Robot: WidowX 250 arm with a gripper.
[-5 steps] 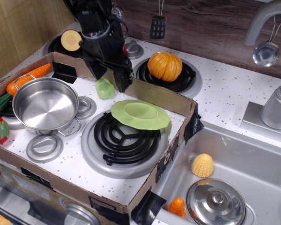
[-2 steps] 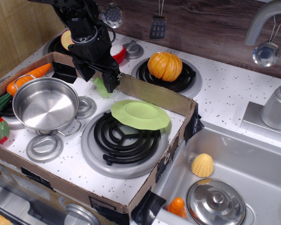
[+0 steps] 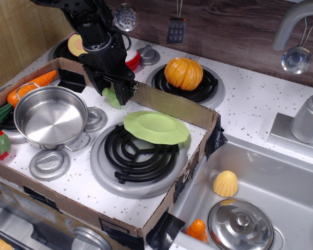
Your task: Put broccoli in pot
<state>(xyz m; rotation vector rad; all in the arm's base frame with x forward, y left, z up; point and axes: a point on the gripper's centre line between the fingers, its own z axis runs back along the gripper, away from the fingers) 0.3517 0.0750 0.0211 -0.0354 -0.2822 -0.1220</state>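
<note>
Toy stove top framed by a low cardboard wall (image 3: pixel 175 107), seen from the front right. The black gripper (image 3: pixel 115 92) reaches down from the upper left, its two fingers drawn in around the broccoli (image 3: pixel 111 97); the pale-green lump shows only at the lower left of the fingers, the rest hidden behind them. The jaws stand narrowly apart, clamped on the toy. Whether the broccoli rests on the white speckled surface or hangs just clear of it cannot be told.

The pot (image 3: pixel 51 115) stands to the lower left of the gripper, upright, its steel interior bare, one loop handle toward the back and one toward the front right. The broccoli is near the pot's far right rim but outside it.

A light-green plate (image 3: pixel 156 127) lies tilted on the back edge of the black burner coil (image 3: pixel 138 155), to the right of the gripper. A carrot (image 3: pixel 28 87) lies behind the pot, a pumpkin (image 3: pixel 183 73) on the rear burner, and a corn piece (image 3: pixel 225 183) in the sink beside a domed lid (image 3: pixel 240 225).
</note>
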